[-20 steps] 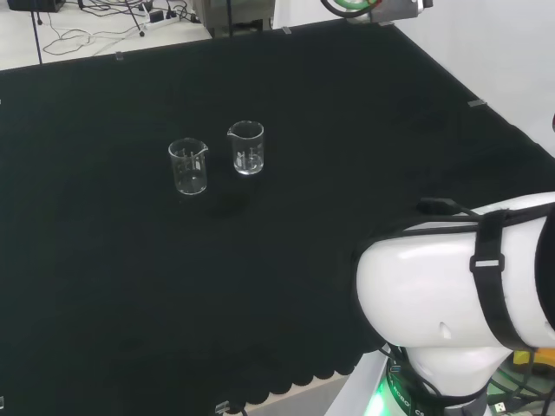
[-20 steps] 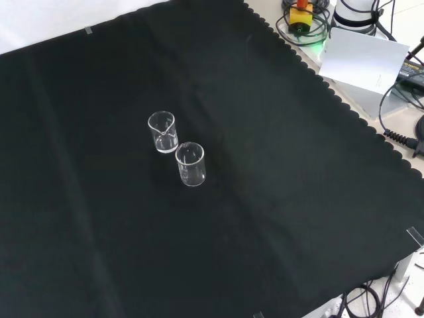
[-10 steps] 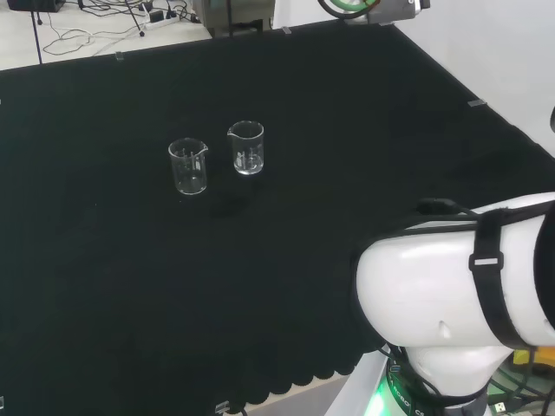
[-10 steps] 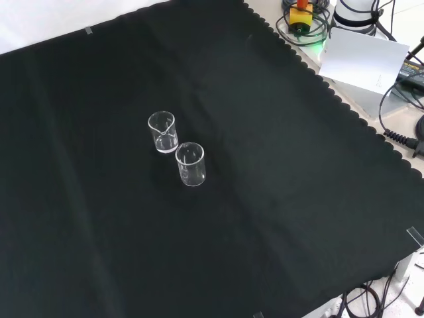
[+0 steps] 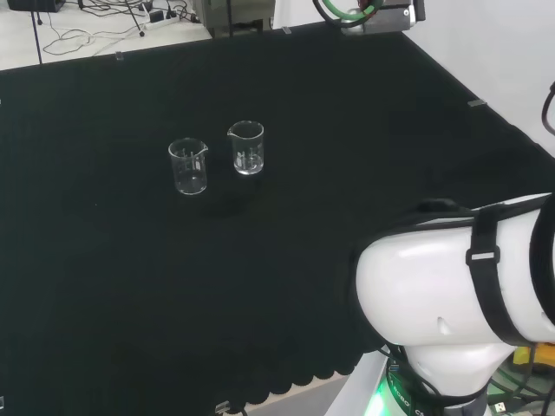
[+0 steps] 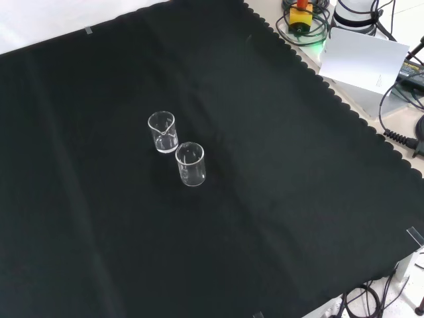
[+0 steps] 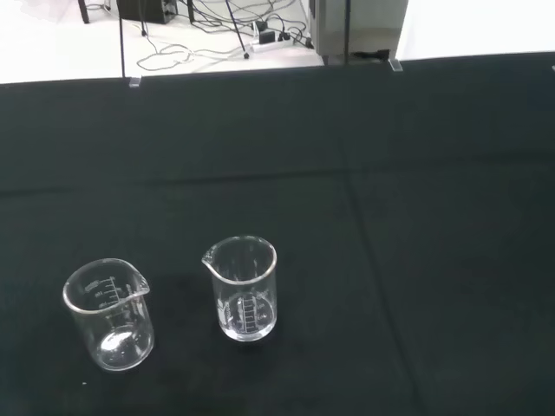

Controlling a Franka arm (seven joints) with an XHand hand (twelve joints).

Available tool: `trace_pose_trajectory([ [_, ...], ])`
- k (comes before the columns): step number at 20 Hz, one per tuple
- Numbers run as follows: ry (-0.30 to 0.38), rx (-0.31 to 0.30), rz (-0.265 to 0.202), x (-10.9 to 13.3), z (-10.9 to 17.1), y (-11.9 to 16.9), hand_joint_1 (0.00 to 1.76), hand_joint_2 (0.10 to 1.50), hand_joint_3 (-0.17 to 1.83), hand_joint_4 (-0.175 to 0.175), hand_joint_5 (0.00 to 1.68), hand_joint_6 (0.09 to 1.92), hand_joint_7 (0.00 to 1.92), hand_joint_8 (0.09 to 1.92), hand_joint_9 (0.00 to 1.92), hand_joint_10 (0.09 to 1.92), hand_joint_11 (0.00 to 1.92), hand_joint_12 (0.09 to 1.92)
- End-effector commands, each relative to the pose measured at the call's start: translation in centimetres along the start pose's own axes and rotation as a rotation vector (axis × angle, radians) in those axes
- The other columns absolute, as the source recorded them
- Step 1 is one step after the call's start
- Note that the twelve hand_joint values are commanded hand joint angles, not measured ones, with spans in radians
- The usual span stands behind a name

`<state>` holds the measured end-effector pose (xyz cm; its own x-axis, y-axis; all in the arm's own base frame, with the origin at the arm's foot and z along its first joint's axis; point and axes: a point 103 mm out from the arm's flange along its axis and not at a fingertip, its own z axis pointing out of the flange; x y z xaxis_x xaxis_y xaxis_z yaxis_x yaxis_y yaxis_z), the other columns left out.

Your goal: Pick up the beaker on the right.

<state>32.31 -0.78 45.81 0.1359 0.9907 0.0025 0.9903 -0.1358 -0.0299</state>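
While the two beakers stand untouched, here is what you have before you:

Right beaker: the task's clear glass beaker (image 5: 246, 147) stands upright on the black cloth, to the right of its twin in the head view; in the front view (image 6: 163, 131) it is the farther, higher one, its spout toward the camera.

Other beaker: a second clear beaker (image 5: 188, 165) stands upright just beside the first, apart from it, a narrow gap of cloth showing between them; in the front view (image 6: 191, 163) it is the nearer one.

Wrist view: you see both vessels from above and ahead, the right beaker (image 7: 244, 288) with printed scale marks facing the camera, the other beaker (image 7: 109, 314) beside it. The right beaker holds a little clear liquid; the other looks empty.

Worktop: black cloth (image 6: 278, 199) covers it, with a scalloped edge toward the arm's base.

Arm: a big white link (image 5: 451, 295) stands at the head view's lower right, well apart from the glassware.

Hand: you cannot tell whether its fingers are straight or curled.
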Motion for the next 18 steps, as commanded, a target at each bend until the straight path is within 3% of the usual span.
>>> trace_pose_trajectory([
  [1, 0.009, 0.024, 0.022, -1.4, 2.3, 2.7, 0.1, 1.26, 0.27, -0.007, 0.38, 0.09, 0.04, 0.43, 0.12, 0.57, 0.0, 1.1],
  [7, 0.055, 0.012, -0.011, -2.5, 5.0, 8.0, 0.15, 1.23, 0.25, -0.008, 0.38, 0.09, 0.05, 0.43, 0.13, 0.58, 0.0, 1.11],
  [9, 0.093, -0.004, -0.018, -2.9, 5.9, 9.6, 0.27, 1.18, 0.23, -0.01, 0.39, 0.09, 0.1, 0.46, 0.18, 0.6, 0.0, 1.14],
  [13, 0.153, 0.023, -0.023, -3.5, 8.6, 12.6, 0.52, 1.05, 0.2, -0.015, 0.4, 0.09, 0.21, 0.51, 0.28, 0.63, 0.0, 1.23],
  [18, 0.192, 0.057, -0.022, -3.6, 12.4, 15.5, 0.64, 0.94, 0.25, -0.014, 0.41, 0.09, 0.21, 0.54, 0.3, 0.63, 0.0, 1.25],
])
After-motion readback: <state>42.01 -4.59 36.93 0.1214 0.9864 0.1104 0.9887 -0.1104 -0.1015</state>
